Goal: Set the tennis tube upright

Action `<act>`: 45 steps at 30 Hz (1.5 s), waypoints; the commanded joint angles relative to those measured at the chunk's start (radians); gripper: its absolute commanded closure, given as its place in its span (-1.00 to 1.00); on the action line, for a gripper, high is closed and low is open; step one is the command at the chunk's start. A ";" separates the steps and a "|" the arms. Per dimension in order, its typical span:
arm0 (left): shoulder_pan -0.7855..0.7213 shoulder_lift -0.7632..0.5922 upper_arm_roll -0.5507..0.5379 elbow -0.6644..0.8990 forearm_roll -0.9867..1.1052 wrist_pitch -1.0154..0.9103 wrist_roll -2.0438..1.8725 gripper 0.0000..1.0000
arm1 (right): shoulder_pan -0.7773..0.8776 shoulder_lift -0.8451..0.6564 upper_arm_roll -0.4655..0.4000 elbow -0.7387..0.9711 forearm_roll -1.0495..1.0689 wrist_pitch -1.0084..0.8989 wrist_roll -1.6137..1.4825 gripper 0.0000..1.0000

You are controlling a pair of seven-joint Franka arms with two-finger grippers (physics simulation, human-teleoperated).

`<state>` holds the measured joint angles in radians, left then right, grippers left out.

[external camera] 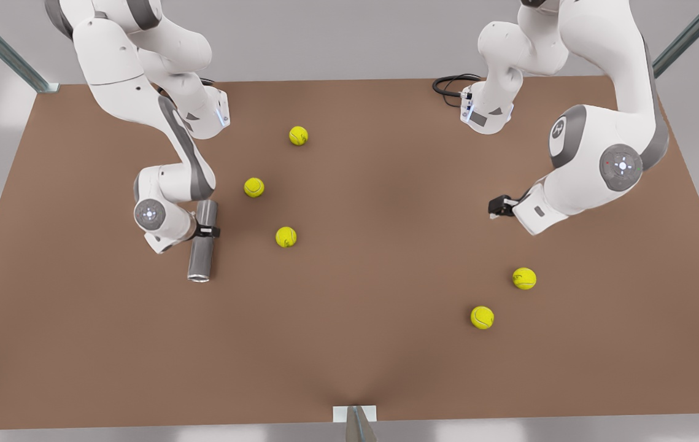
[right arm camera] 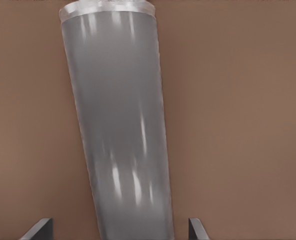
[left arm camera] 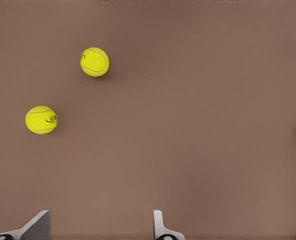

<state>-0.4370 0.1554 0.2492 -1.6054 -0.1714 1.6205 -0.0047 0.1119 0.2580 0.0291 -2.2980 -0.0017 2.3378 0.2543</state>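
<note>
My right claw (external camera: 205, 231) is down low over the tennis tube (external camera: 200, 258), and the tube lies flat on its side on the brown worktop (external camera: 386, 344), not upright. The claw sits across the tube's middle, with one end of the tube stretching away on each side of it. In my right wrist view the grey wall of the tube runs straight out between my fingers (right arm camera: 40, 229), one tip on each side, with brown worktop showing between each tip and the tube. So that claw is spread and straddling the tube. As far as I can make out, it is not pinching it, though the contact spots themselves are hard to see.

Three yellow balls lie on the worktop off to one side of this claw: one just beside it (external camera: 286, 237), one a little farther (external camera: 254, 187), and one well off (external camera: 298, 135).

My left claw (external camera: 499, 205) hangs above bare worktop, well apart from the tube. Its fingers are spread with nothing between them, and this arm is waiting. Ahead of it lie two more balls, one nearer (left arm camera: 41, 120) and one farther (left arm camera: 95, 62), set apart from each other.
</note>
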 commanded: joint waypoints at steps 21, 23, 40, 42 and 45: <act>-0.012 -0.016 -0.013 0.016 0.046 -0.060 -0.077 -1.00 | 0.017 0.072 -0.002 -0.089 -0.003 0.301 0.045 0.29; -0.012 -0.002 -0.013 0.015 0.046 -0.062 -0.077 -1.00 | 0.017 0.070 -0.003 -0.081 -0.003 0.296 0.034 0.30; 0.001 0.018 -0.007 0.013 0.006 -0.060 -0.084 -1.00 | 0.241 0.431 0.103 0.799 -0.104 -0.005 -1.046 0.29; 0.001 0.019 -0.007 0.013 -0.025 -0.060 -0.084 -1.00 | 0.296 0.477 0.103 0.845 -0.107 -0.008 -1.044 0.30; 0.006 0.055 -0.002 0.013 -0.241 0.009 -0.113 -1.00 | 0.383 0.576 0.101 0.945 -0.129 -0.006 -1.046 0.31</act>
<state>-0.4306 0.2070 0.2459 -1.5927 -0.2916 1.5838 -0.0818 0.4782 0.8163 0.1306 -1.3713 -0.0682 2.3504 -0.4534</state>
